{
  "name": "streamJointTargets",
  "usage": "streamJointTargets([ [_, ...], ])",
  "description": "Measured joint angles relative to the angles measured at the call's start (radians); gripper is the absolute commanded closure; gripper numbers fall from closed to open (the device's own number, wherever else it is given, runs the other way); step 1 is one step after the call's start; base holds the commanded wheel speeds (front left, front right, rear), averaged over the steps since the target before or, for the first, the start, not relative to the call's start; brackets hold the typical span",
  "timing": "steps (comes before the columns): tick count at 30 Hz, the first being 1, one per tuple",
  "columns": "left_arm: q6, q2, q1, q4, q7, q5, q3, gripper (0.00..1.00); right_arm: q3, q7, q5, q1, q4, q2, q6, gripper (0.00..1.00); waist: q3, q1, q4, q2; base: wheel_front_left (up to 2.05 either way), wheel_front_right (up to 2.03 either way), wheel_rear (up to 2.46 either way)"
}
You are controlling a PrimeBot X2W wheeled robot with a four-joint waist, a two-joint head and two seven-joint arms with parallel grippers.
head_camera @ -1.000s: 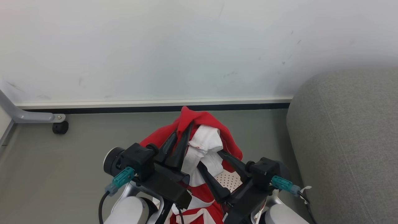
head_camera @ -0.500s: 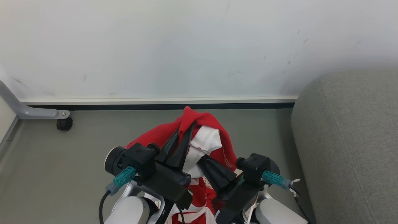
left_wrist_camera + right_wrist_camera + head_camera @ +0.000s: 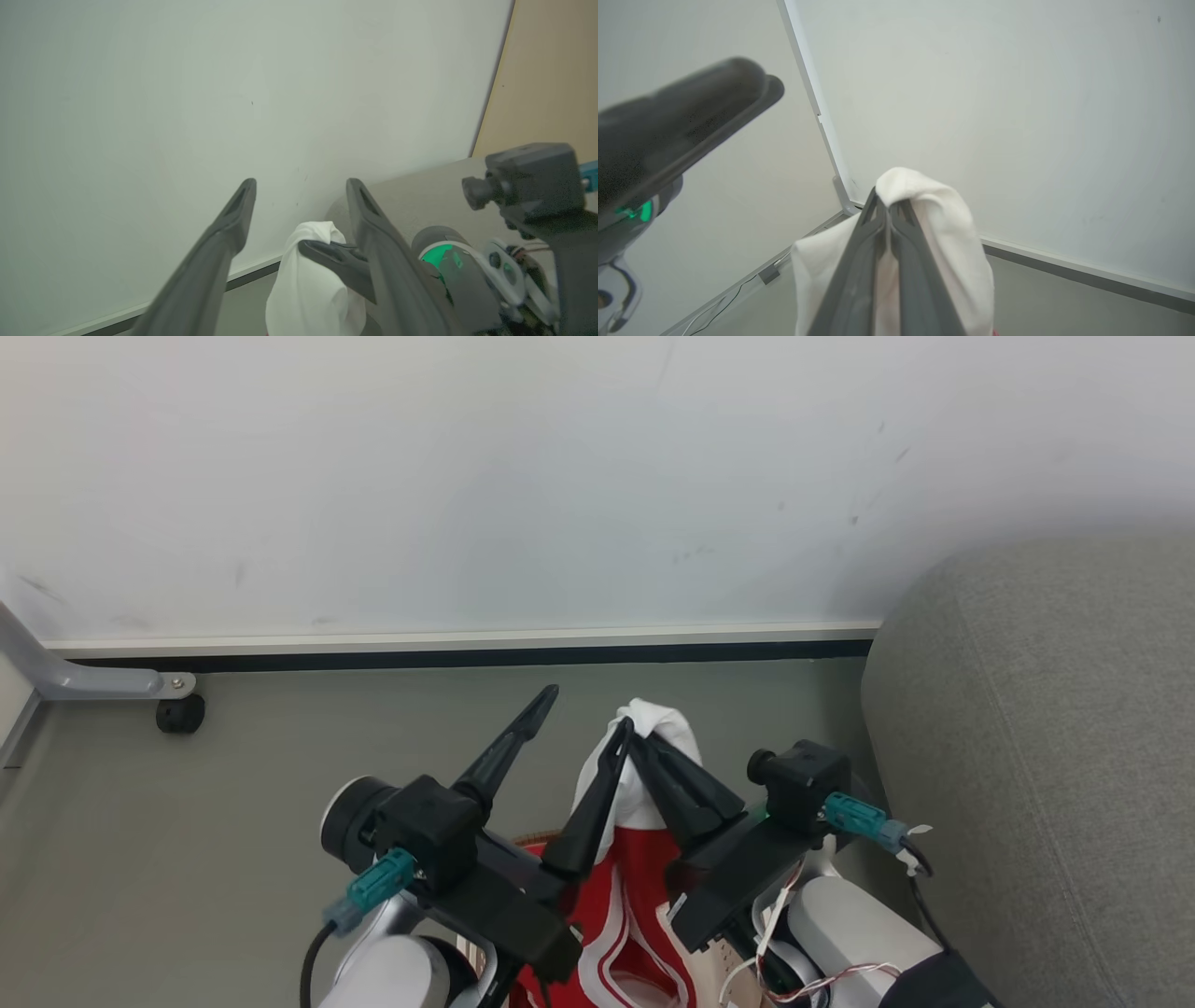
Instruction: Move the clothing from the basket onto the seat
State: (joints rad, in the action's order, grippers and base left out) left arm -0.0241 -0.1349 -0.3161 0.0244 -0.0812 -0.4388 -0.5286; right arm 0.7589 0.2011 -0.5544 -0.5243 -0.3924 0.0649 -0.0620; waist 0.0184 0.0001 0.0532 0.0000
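The clothing (image 3: 639,877) hangs low in the centre of my head view, red with white stripes below and a bunch of plain white cloth (image 3: 665,726) at its top. The right gripper (image 3: 638,739) has its jaws pressed together on that white bunch and holds it up. My right wrist view shows the two fingers closed, with the cloth (image 3: 952,233) folded over their tips.

The left gripper (image 3: 587,707) stands just left of it, jaws spread wide and gripping nothing. In my left wrist view the white cloth (image 3: 308,284) sits between its fingers, closer to the right-hand one; I cannot tell whether they touch.

A sliver of brown rim at the lower centre looks like the basket (image 3: 532,838). The grey seat (image 3: 1046,728) fills the right side, apart from the garment. The grey floor (image 3: 280,756) and the white wall (image 3: 560,476) lie behind, with a black caster (image 3: 180,716) at the left edge.
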Motion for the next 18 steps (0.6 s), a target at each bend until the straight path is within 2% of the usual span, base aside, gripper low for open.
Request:
streamJointTargets([
  [6,-0.013,-0.020,0.038,-0.025,0.000,0.020,-0.043,0.00,-0.051,0.016,-0.001,-0.013,-0.043,0.004,0.004,1.00,-0.004,0.0000,-0.008,0.0000,0.00,0.00,0.00],
  [11,-0.021,-0.036,0.080,-0.042,0.002,0.037,-0.077,0.00,-0.092,0.029,-0.001,-0.025,-0.053,0.035,0.011,1.00,-0.007,0.0000,-0.018,0.0000,0.00,0.00,0.00],
  [18,-0.021,-0.057,0.125,-0.046,0.011,0.070,-0.119,0.00,-0.141,0.038,-0.001,-0.028,-0.045,0.073,0.036,1.00,-0.003,-0.0001,-0.048,0.0001,0.00,0.00,0.00],
])
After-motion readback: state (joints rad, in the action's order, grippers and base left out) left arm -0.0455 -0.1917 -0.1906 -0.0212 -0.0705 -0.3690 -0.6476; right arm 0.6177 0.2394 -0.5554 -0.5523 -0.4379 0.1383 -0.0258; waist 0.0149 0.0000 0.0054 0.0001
